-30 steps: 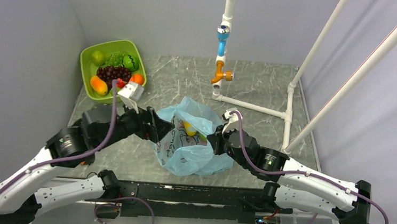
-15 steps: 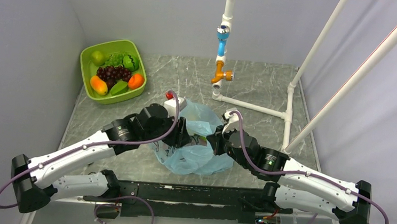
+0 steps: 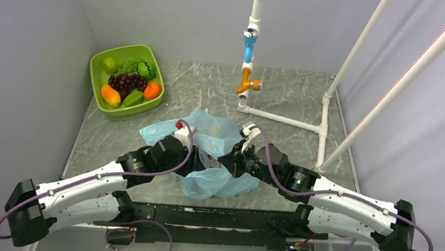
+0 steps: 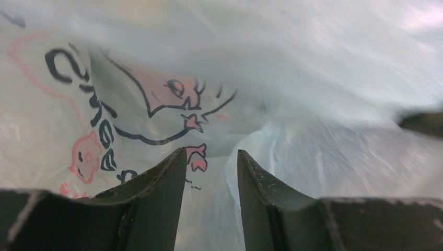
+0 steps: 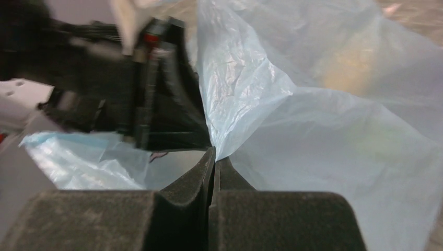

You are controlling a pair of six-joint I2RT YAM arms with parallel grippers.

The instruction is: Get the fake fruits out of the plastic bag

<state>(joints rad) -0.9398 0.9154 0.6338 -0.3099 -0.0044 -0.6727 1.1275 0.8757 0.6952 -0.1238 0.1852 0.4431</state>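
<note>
The light-blue plastic bag (image 3: 215, 182) lies crumpled at the table's middle. My right gripper (image 5: 215, 152) is shut on a fold of its rim and holds it up; it meets the bag's right side (image 3: 230, 162). My left gripper (image 4: 211, 152) is pushed into the bag's mouth, jaws partly open, with only printed bag film (image 4: 156, 99) showing between and beyond the fingers. A yellowish shape (image 5: 345, 68) and a faint green one (image 5: 379, 141) show through the film; I cannot tell which fake fruits they are. Other fake fruits, among them an orange one (image 3: 152, 90), lie in the tub.
A lime-green tub (image 3: 94, 73) stands at the back left with grapes (image 3: 126, 82) and leafy green pieces. A white pipe frame (image 3: 280, 119) with a blue and orange fitting (image 3: 245, 82) rises at the back right. Grey walls close in both sides.
My left arm came down from above into the bag's mouth and its jaws narrowed. The bag spread out to the left. The right gripper kept its hold and shifted slightly left.
</note>
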